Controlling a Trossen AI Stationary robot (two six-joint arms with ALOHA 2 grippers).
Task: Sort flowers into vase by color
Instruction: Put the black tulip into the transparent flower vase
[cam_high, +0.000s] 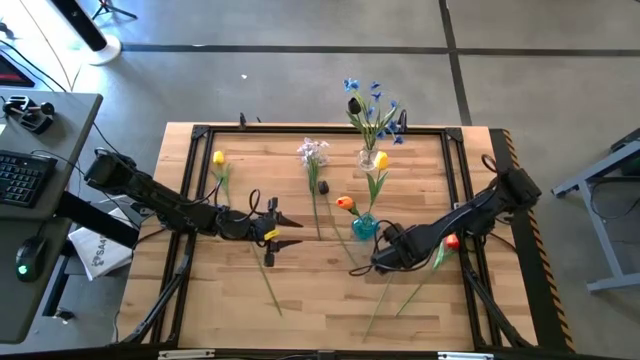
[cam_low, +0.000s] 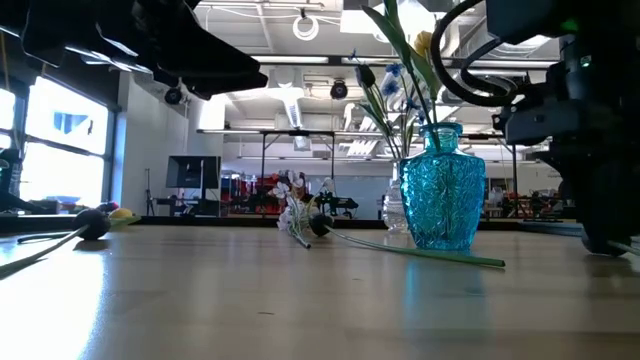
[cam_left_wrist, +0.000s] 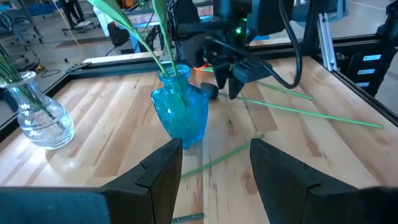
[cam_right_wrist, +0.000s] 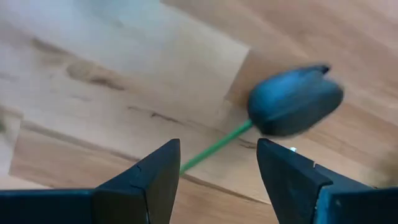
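A blue glass vase (cam_high: 364, 228) stands mid-table and holds an orange-red flower (cam_high: 345, 203) and a yellow flower (cam_high: 380, 161). A clear vase (cam_high: 370, 157) at the far edge holds blue flowers (cam_high: 375, 95) and a dark one. My right gripper (cam_right_wrist: 217, 149) is open, pointing down just near of the blue vase. It hovers over a near-black flower head (cam_right_wrist: 295, 99) that lies on the table, with its fingers on either side of the green stem (cam_right_wrist: 214, 148). My left gripper (cam_high: 288, 231) is open and empty, level, left of the blue vase.
Loose flowers lie on the wood: a yellow one (cam_high: 218, 158) at the left, a lilac-white one (cam_high: 312, 150), a second dark head (cam_high: 323, 187), and an orange-red one (cam_high: 450, 240) under the right arm. Long stems (cam_high: 400, 292) run toward the near edge. A black frame (cam_high: 300, 129) rims the table.
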